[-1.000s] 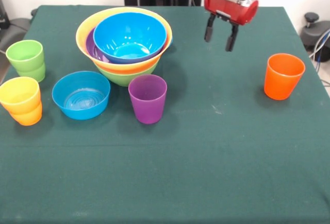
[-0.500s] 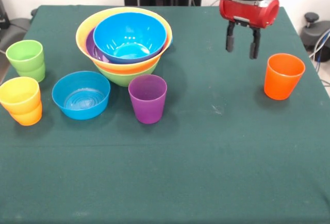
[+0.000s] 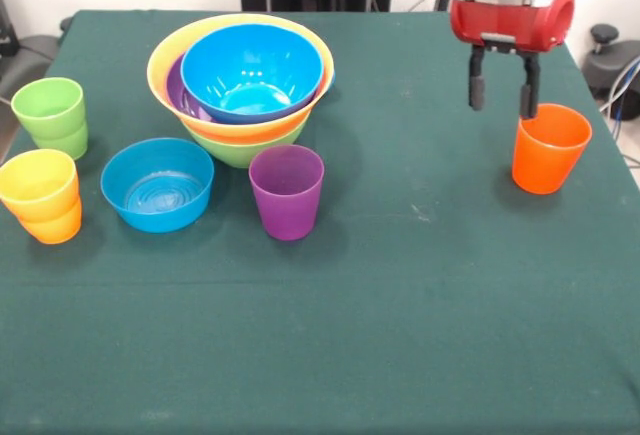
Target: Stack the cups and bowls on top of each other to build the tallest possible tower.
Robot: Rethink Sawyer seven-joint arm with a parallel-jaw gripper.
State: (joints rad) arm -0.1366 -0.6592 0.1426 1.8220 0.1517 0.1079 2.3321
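Note:
The tower (image 3: 240, 85) stands at the back left: a big blue bowl (image 3: 252, 70) nested in a yellow bowl (image 3: 170, 55), with purple showing inside, on a lime green bowl (image 3: 240, 147). A smaller blue bowl (image 3: 157, 184) and a purple cup (image 3: 286, 192) stand in front of it. A green cup (image 3: 51, 117) and a yellow cup (image 3: 38, 184) stand at the left edge. A lone orange cup (image 3: 548, 147) stands at the right. My gripper (image 3: 500, 101) is open and empty, just up-left of that cup's rim.
The green cloth-covered table (image 3: 400, 305) fills the view. Dark equipment (image 3: 612, 60) sits beyond its right edge.
My gripper has moved steadily to the right and slightly lower, from the table's back middle to beside the lone orange cup. It stays open. The cups and bowls have not moved.

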